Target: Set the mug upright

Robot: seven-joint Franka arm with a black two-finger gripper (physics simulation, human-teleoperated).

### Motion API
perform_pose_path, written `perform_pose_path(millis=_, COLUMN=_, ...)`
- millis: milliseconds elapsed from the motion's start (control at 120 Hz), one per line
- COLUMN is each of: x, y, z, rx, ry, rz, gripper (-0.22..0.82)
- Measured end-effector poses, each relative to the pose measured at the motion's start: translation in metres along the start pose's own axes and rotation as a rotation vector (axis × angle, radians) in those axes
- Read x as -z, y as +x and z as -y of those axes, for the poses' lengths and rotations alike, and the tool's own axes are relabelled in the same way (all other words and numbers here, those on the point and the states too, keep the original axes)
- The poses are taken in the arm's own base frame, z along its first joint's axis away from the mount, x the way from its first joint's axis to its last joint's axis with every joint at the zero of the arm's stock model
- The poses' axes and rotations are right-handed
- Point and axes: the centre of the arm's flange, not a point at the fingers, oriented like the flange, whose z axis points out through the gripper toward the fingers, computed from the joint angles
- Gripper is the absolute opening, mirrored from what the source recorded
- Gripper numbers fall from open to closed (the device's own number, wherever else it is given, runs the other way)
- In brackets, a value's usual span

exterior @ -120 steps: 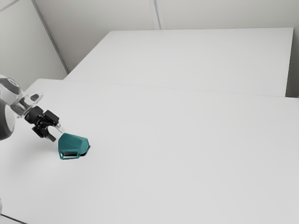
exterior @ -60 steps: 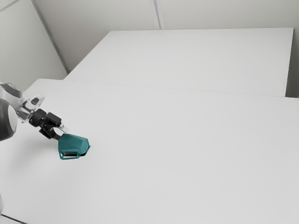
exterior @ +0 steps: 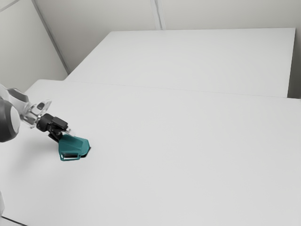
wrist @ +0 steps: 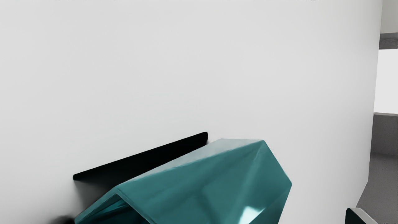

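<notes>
Item 1: mug point(exterior: 74, 142), teal, faceted, qty 1. Laid on its side on white desk point(exterior: 188, 155), toward the exterior view's left. Handle point(exterior: 70, 159), also teal, is seen along the mug's near edge in ext. view.

Item 2: claw point(exterior: 64, 135), black, carried by arm point(exterior: 9, 120), white/grey w/ dark parts. Placed right by the mug's end nearest the arm. Released: fingers spread; one fingertip point(wrist: 353, 217) is seen in wrist view well apart from the mug's wall. Other fingertip can't be made out for certain; contact w/ mug can't be told.

Item 3: dark flat strip point(wrist: 155, 157), set close alongside mug in wrist view, partly covered by its body. Whether it is part of the handle can't be told.

Container, contents: mug only. Mouth point(wrist: 124, 214) is partly seen in wrist view, turned sideways, not up; inner wall dark teal, deeply shaded. Depth of interior hidden; contents, if any, can't be told.

Surroundings, ext. view: 2nd white surface point(exterior: 197, 59) is set beyond the desk, divided from it by a thin seam; pale wall panels point(exterior: 94, 16) behind. Wrist view: grey structure point(wrist: 384, 137) and bright panel point(wrist: 385, 81) are seen past the desk's edge, well apart from mug.
</notes>
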Motion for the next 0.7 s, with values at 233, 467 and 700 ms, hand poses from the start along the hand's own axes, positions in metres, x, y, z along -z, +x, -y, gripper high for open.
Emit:
perform_pose_path(millis=233, x=-0.008, y=0.006, z=-0.002, rx=-0.028, ry=-0.024, rz=-0.015, gripper=0.24)
perform_pose_path(millis=467, x=-0.013, y=0.012, z=-0.006, rx=-0.066, ry=-0.043, rz=-0.034, gripper=-0.04)
perform_pose_path(millis=700, x=-0.018, y=0.025, z=-0.022, rx=-0.122, ry=-0.052, rz=-0.038, gripper=-0.13)
